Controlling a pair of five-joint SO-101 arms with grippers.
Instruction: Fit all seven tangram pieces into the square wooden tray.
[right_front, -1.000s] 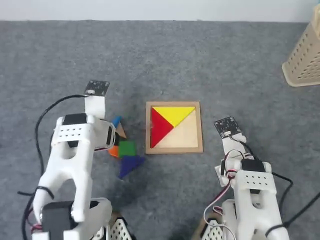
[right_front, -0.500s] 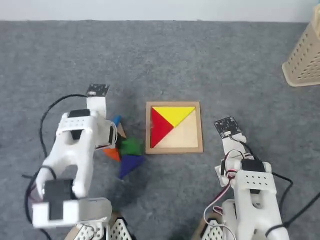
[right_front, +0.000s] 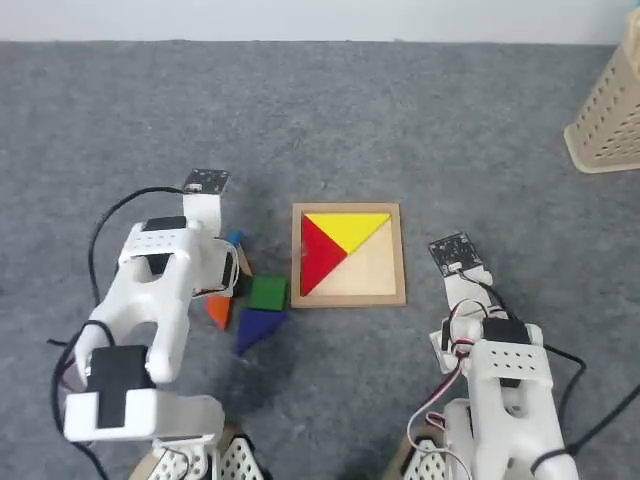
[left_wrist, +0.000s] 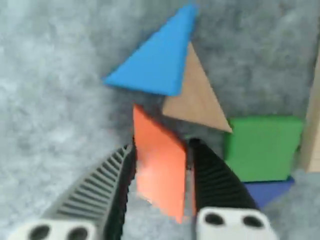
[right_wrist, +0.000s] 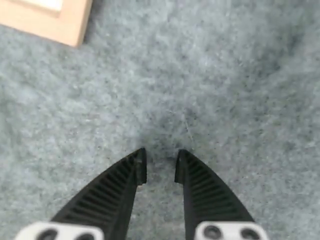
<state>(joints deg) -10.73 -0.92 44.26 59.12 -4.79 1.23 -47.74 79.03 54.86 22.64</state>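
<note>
Our left gripper (left_wrist: 161, 150) is gripping the orange piece (left_wrist: 157, 175) at the tray's (right_front: 348, 300) 8 o'clock; our right gripper (right_wrist: 160, 165) is hanging at 4 o'clock, fingers (right_wrist: 127, 182) slightly apart.

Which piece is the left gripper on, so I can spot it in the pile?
Look just left of the square wooden tray, at the cluster of loose pieces. The orange parallelogram there sits between the fingers of the left gripper, beside the green square and tan triangle. It alone is orange and slanted.
</note>
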